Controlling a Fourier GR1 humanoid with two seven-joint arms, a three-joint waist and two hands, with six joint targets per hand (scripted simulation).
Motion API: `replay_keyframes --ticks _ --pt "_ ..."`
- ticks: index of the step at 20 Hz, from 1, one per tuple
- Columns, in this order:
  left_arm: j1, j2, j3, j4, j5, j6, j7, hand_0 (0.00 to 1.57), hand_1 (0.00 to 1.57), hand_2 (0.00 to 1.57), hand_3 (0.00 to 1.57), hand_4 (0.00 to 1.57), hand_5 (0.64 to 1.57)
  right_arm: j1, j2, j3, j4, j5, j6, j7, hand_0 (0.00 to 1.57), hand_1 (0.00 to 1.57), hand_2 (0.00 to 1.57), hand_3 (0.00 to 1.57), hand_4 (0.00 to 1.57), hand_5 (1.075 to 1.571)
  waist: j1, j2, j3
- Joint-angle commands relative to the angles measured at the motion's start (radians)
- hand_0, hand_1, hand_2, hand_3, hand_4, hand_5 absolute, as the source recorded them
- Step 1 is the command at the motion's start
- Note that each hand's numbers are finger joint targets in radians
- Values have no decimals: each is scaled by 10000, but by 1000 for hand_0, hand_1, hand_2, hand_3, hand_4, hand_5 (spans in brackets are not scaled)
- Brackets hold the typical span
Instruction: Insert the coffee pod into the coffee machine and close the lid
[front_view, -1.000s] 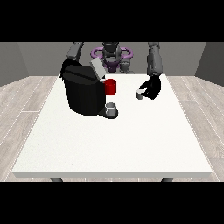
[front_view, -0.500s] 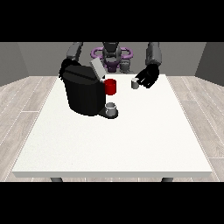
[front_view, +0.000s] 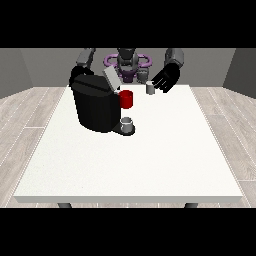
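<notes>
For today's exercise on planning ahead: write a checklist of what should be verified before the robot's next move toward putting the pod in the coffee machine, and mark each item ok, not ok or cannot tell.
1. Pod is in the hand: the small grey coffee pod sits at the fingertips of the hand at the view's right - ok.
2. Lid is open: the grey lid stands tilted up above the coffee machine - ok.
3. Pod is over the machine's opening: it is off to the machine's side - not ok.
4. Pod slot is free: hidden from this view - cannot tell.
5. Cup stands at the machine's base - ok.
</notes>
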Motion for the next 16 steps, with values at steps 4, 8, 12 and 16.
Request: replay_keyframes --ticks 4,8,12,16 --pt "-766 281 362 -106 -65 73 226 1017 1017 1206 1226 503 1571 -124 19 28 -326 -163 144 61 0 0 0 0 495 1571 -463 239 -1" --pt "-1869 456 786 137 192 -341 1229 1209 1209 1245 1188 486 1571 -538 26 191 -473 -47 176 132 0 0 0 0 521 1571 -869 425 1" --pt "-1921 813 796 219 108 -595 842 1260 1260 1318 1258 490 1571 -298 -207 223 -743 -5 325 179 0 0 0 0 492 1571 -1078 566 -1" --pt "-2040 418 658 191 -120 -59 812 1282 1282 1329 1263 517 1571 -530 152 409 -930 313 -258 428 0 0 0 0 509 1571 -1180 845 -1"
